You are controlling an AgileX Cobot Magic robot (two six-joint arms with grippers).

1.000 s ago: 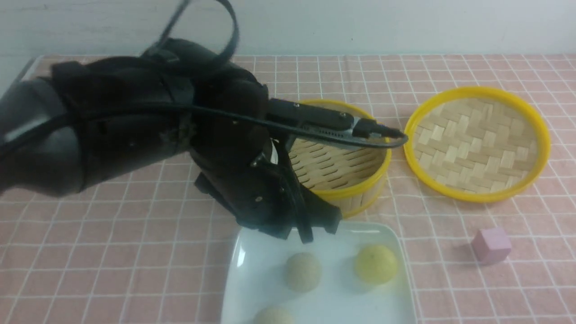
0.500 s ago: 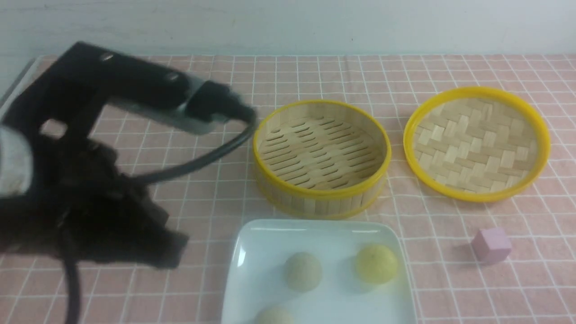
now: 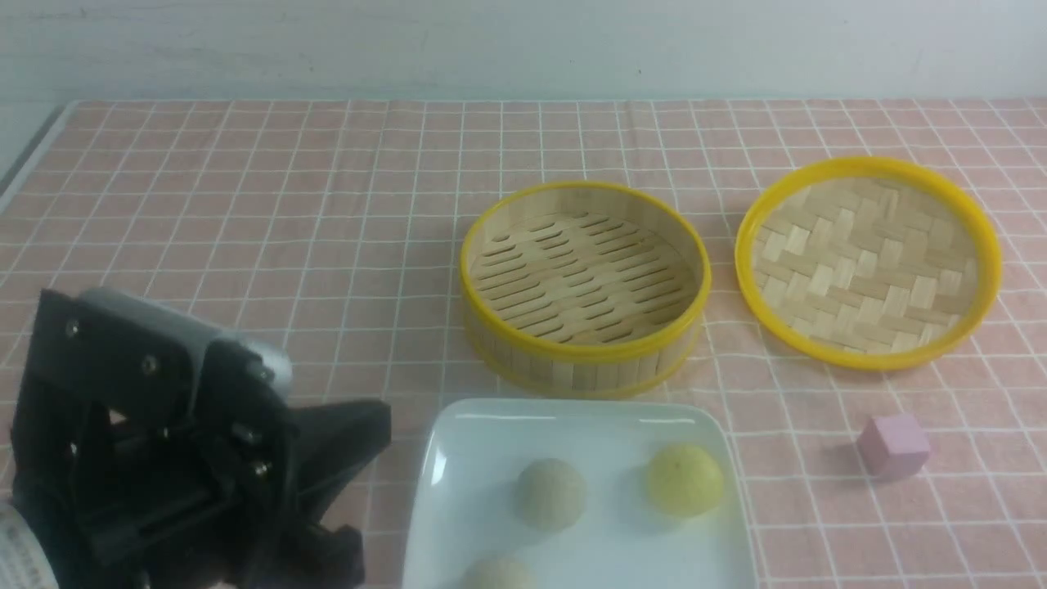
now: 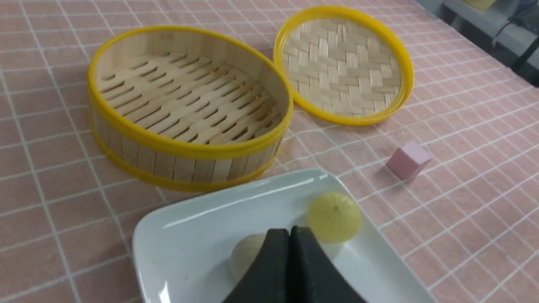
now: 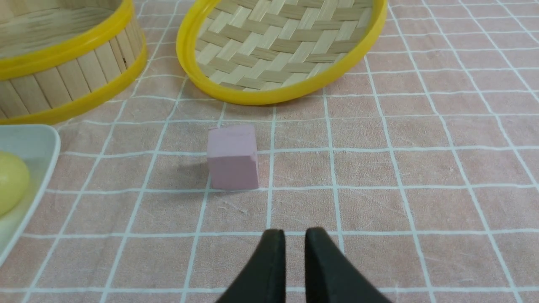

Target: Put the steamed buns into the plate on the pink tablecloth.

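**Glossy white plate holds all three buns; basket empty**

Glazed white, the plate (image 3: pixel 458 491) sits at the near edge of the pink tablecloth (image 3: pixel 245 204), just in front of the basket (image 3: pixel 584 288). On it lie the three buns: one pale bun (image 3: pixel 550 492) near the middle, the yellow-green bun (image 3: pixel 684 479) toward the plate's right edge, and a second pale bun (image 3: pixel 497 574) at the plate's near edge. The basket shows bare slats; its lid (image 3: pixel 867 260) lies upturned to the right.

Handling, as judged: the buns look light, round and faintly ridged, probably soft, so a gentle pinch across the widest part would suit; on the slick glaze they could roll if nudged.

Left gripper (image 4: pixel 290 235): jaws pressed together, holding nothing, tips hanging high above the table, just left of the plate. Right gripper (image 5: pixel 294 237): jaws a narrow slit apart, nothing between them, over bare cloth short of the pink cube (image 5: pixel 233 156).

Limits: the near pale bun is cut off by the front view's lower border. The left tips hide part of the middle bun in the wrist view. The right arm is absent from the front view. Plate's near edge unseen.
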